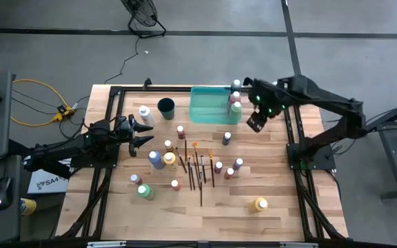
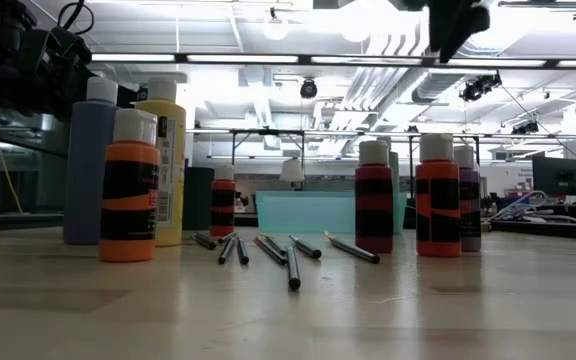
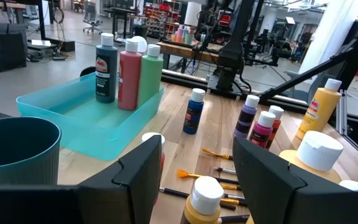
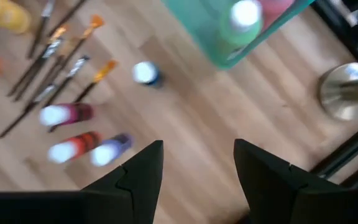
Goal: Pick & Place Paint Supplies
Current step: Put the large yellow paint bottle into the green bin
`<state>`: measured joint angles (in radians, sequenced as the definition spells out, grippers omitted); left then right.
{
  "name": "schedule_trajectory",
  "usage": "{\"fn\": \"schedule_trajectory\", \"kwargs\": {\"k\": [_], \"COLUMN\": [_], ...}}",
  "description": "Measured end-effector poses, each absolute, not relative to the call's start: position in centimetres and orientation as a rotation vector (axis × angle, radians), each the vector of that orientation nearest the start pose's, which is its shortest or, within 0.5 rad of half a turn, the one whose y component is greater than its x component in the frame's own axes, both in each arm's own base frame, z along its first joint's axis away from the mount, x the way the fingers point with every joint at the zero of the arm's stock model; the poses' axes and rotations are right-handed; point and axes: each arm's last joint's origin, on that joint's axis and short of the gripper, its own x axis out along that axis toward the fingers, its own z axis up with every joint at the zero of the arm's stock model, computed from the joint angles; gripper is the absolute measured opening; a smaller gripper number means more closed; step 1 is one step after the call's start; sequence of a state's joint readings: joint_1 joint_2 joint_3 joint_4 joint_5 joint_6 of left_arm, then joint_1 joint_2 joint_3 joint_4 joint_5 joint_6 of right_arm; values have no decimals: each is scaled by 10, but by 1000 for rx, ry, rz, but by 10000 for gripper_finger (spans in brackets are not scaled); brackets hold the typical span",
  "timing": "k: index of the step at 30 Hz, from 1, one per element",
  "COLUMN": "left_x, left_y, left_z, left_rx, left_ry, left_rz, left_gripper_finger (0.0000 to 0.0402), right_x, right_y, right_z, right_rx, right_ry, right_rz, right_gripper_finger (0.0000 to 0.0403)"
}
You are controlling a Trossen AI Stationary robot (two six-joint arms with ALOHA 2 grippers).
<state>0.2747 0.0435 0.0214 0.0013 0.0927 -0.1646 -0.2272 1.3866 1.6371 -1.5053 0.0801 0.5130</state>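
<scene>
The wooden bench [image 1: 267, 227] fills the middle of the high view, with paint supplies scattered across it. The left pincer [image 1: 142, 131] sits at the left centre of that frame, low over the bench, its two dark fingers [image 3: 138, 180] spread with nothing between them. The right pincer [image 1: 256, 121] hangs at the upper right, just off the right end of the translucent green tray [image 1: 209, 103], well above the wood; its fingers [image 4: 138, 177] are also spread and hold nothing.

The tray lies at the upper centre of the high view. Three bottles stand upright at its right end: a dark green one [image 3: 106, 68], a pink one [image 3: 129, 73] and a light green one [image 3: 151, 73], touching side by side. A dark round cup [image 1: 166, 107] stands just left of the tray, and a white bottle [image 1: 144, 113] stands left of the cup.

A blue bottle [image 1: 227, 138] stands alone below the tray's right end. The paintbrushes [image 1: 197, 171] lie in a loose row at the frame's centre, roughly parallel. A large blue-grey bottle [image 1: 156, 160] and a yellow one [image 1: 169, 160] stand just left of them, near the left pincer. Another yellow bottle [image 1: 260, 204] stands toward the lower right, apart from the rest. A green bottle [image 1: 145, 192] stands at the lower left. In the low view, an orange bottle [image 2: 129, 188] stands upright at the left.
</scene>
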Motion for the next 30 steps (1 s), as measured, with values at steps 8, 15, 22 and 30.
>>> {"fn": "schedule_trajectory", "kwargs": {"k": [8, 15, 22, 30], "left_x": [96, 96, 96, 96], "left_y": [24, 24, 24, 24], "left_z": [167, 168, 168, 168], "left_rx": [-168, -168, -168, -168], "left_ry": [6, 5, 5, 5], "left_rz": [183, 183, 183, 184], "left_gripper_finger": [194, 194, 194, 194], "right_x": [223, 226, 218, 205], "right_y": [12, 74, 125, 168], "right_z": [390, 380, 368, 355], "right_rx": [550, 521, 578, 635], "right_ry": [1158, 1216, 1283, 1333], "right_rz": [-525, -450, -450, -502], "right_gripper_finger": [190, 190, 190, 190]}}
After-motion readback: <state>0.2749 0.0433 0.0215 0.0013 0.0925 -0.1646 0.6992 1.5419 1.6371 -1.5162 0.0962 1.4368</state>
